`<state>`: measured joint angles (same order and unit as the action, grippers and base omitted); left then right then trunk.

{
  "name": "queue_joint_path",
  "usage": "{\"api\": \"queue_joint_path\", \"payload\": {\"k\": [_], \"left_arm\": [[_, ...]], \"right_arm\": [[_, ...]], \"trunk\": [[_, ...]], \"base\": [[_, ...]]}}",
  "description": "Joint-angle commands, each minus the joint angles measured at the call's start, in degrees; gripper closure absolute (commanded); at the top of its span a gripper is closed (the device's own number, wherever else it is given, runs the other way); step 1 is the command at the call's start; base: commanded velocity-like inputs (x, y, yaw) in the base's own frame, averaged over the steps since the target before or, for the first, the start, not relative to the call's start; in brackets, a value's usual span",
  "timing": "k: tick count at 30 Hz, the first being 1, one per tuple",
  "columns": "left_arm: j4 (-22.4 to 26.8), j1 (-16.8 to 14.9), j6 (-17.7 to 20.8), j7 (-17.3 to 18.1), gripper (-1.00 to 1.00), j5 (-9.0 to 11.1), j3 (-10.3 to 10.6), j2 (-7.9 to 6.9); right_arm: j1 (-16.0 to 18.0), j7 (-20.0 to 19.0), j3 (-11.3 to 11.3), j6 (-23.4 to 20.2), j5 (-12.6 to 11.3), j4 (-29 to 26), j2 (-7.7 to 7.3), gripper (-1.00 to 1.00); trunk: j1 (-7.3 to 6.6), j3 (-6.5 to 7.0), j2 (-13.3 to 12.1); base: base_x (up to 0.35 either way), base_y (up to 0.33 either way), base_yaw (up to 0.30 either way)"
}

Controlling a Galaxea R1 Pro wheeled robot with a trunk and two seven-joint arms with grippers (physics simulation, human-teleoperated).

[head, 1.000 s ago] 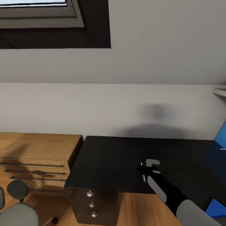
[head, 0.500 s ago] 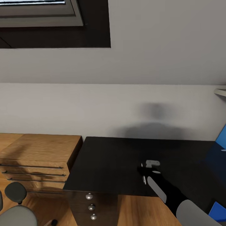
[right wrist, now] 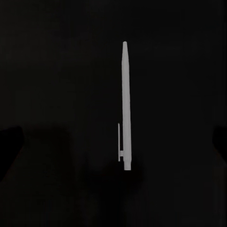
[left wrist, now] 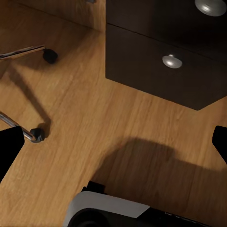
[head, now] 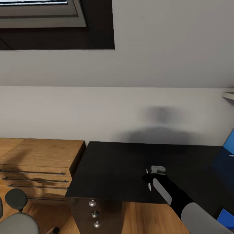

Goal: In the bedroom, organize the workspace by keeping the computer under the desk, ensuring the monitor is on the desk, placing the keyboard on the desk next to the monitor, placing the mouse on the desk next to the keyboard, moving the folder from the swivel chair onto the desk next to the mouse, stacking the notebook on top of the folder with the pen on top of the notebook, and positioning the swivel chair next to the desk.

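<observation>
I see the pen [right wrist: 125,106] lying flat on the black top of the desk [head: 110,169] near its front edge — my right gripper [head: 150,178] hangs directly over it, jaws spread wide, not touching. My left gripper [left wrist: 113,142] is spread too, over the wood floor [left wrist: 71,142] by the desk drawers [left wrist: 161,61] and the swivel chair [head: 16,217] base.

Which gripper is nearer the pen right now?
Right. The right gripper hangs just over the pen on the desk, fingers spread either side. The left gripper points at the floor by the desk's drawers.
</observation>
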<state>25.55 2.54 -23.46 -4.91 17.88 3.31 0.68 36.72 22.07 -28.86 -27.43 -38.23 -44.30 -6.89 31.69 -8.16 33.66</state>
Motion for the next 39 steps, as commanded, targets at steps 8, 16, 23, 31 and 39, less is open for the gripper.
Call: {"api": "queue_joint_path", "payload": {"k": [8,16,23,31,39], "left_arm": [[0.11,0.01,-0.09,-0.54,-1.00,0.13,0.31,0.00],[0.11,0.01,-0.09,-0.57,-1.00,0.14,0.30,0.02],[0.11,0.01,-0.09,-0.61,-1.00,0.19,0.30,0.02],[0.11,0.01,-0.09,-0.62,-1.00,0.22,0.30,0.01],[0.11,0.01,-0.09,-0.57,-1.00,0.23,0.30,0.02]], "right_arm": [[3.87,0.47,2.89,-3.19,-0.60,6.34,0.76,-1.00],[7.51,0.35,3.61,-3.78,-0.50,13.09,2.42,-1.00],[8.95,0.16,3.76,-3.97,-0.43,15.91,2.92,-1.00],[9.27,0.07,3.73,-6.23,-0.37,16.90,3.51,-1.00],[9.60,0.01,3.74,-9.03,-0.35,17.09,3.82,-1.00]], "trunk": [[0.02,-0.09,0.09],[0.68,-0.63,1.29],[2.22,-1.89,4.10],[3.98,-3.32,7.31],[4.86,-4.04,8.91]], "base": [[0.000,0.000,0.000],[0.000,0.000,0.000],[0.000,0.000,0.000],[0.000,0.000,0.000],[0.000,0.000,0.000]]}}
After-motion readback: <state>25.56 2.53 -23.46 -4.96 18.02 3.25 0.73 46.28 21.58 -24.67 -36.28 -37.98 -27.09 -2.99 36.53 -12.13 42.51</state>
